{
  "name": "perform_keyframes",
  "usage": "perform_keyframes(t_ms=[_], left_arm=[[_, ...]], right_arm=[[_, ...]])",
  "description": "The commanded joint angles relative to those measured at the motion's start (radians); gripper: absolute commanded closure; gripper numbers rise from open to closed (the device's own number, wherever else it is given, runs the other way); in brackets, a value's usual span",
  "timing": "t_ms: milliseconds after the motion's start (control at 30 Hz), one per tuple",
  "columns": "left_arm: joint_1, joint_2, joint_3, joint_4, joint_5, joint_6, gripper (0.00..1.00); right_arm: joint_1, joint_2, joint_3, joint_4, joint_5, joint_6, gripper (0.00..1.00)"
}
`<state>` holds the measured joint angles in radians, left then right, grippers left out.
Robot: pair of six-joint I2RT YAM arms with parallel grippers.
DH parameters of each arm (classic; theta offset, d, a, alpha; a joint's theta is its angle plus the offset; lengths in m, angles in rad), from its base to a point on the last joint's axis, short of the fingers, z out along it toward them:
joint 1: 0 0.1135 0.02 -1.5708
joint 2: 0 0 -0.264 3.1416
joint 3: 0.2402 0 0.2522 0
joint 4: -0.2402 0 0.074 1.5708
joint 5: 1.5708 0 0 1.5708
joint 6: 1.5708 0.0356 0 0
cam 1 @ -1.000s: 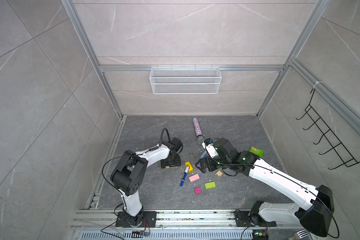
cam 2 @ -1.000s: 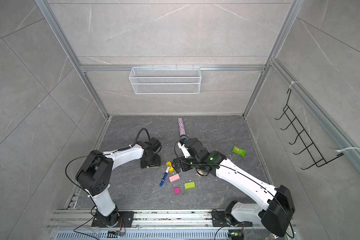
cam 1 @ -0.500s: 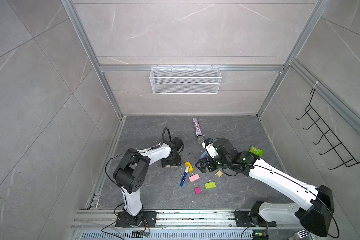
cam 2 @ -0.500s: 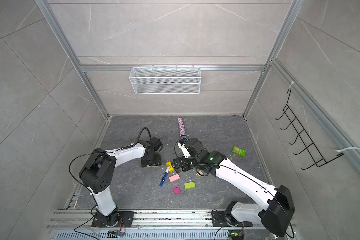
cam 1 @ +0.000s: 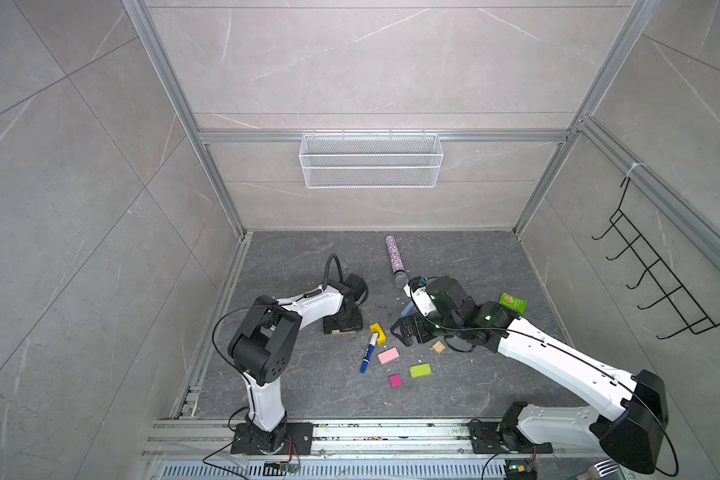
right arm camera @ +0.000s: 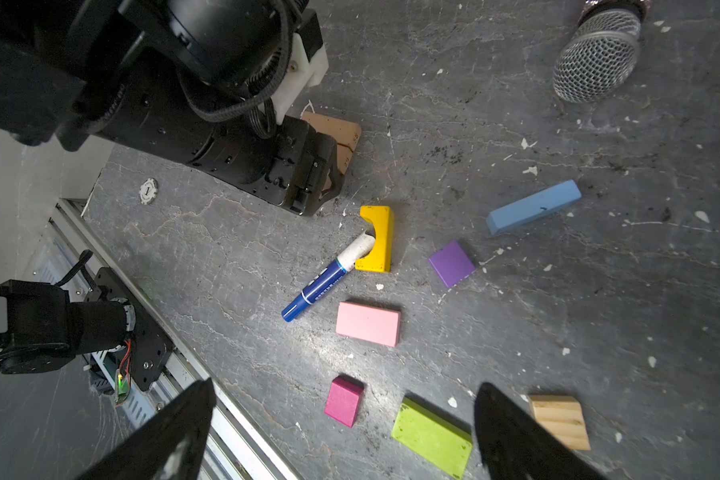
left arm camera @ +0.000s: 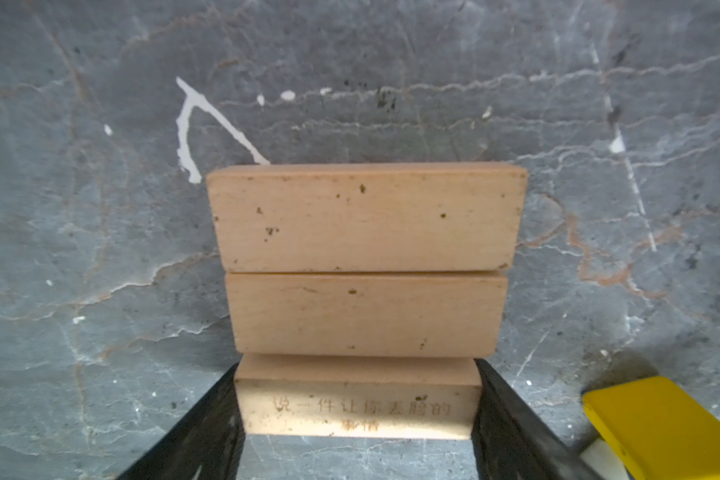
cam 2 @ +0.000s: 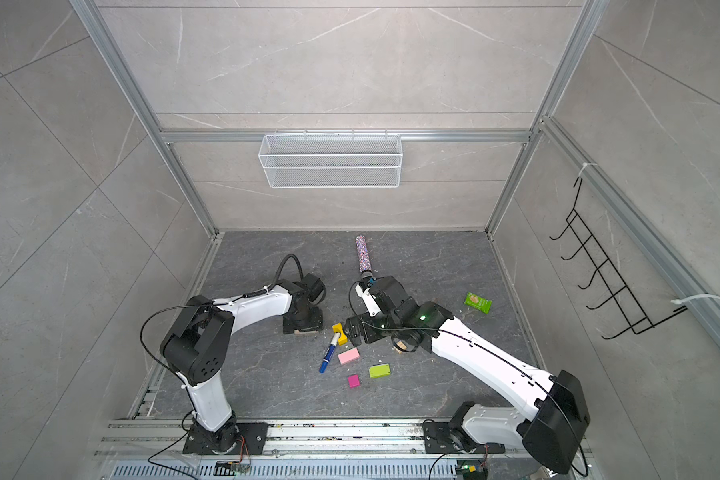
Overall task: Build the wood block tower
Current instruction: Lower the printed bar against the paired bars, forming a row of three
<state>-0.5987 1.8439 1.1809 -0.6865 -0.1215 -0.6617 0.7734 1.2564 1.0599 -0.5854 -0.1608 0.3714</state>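
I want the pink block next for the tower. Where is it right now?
In both top views the pink block lies flat near the middle, just right of the marker pen, between the yellow arch and the green block.

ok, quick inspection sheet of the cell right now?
Surface: grey stone floor, white flecks.
Job's things: three tan bars side by side; yellow arch, pink block, magenta block, lime-green block, purple block, light-blue bar, tan cube loose; nothing stacked.
Clutter: marker pen, cap end in the arch; glittery microphone; green packet; white token.
Grippers: left gripper jaws closed on nearest tan bar; right gripper open, holding nothing.
Cables: black loop at left wrist; black lead along right arm.
Surroundings: wire basket, hook rack on walls.
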Motion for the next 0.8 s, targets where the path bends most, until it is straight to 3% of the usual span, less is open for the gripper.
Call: perform_keyframes(t_ms=[0,767], left_arm=[[0.002,0.018,0.023,-0.016,-0.001,0.003,0.34],[0.005,0.031,0.031,-0.004,0.002,-0.015,0.34]], right_arm=[[-0.003,-0.003,0.000,0.004,-0.002,0.009,0.01],[-0.002,-0.003,-0.004,0.006,-0.017,0.006,0.01]])
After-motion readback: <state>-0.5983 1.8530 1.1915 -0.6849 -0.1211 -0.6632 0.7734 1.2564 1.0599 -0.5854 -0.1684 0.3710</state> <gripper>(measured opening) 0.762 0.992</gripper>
